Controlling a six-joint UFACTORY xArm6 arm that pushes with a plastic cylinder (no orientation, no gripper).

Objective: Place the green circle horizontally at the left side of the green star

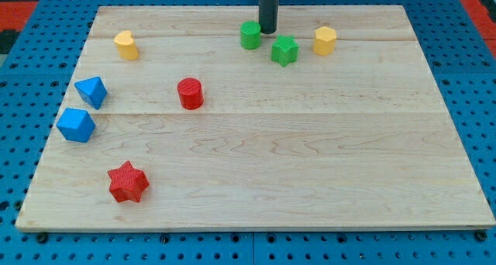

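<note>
No gripper, no fingers on this arm, so nothing open, clenched or grasping: only a straight dark rod coming down from the view's top, ending in my tip point(267, 32). Tip set on the pale wooden board point(310, 180), just beside the upper right edge of the small green plastic circle point(250, 35), close enough that contact or a sliver of gap cannot be told apart. Nothing held.

Green circle standing upright as a short cylinder, flat face up, near the board's top edge, a little left of centre. Just to its lower right, near but apart, the green plastic star point(284, 50), ridged on top, sitting slightly lower in the view than the circle. Tip above and left of the star, clear of it.

Further right, beside the star, a yellow hexagonal block point(325, 40). Far to the view's left along the top, a second yellow block point(126, 45), shape unclear. Toward the middle, a red cylinder point(190, 93). At the left edge, two blue faceted blocks point(91, 91) point(76, 125), one below the other. Near the bottom left, a red star point(128, 181).
</note>
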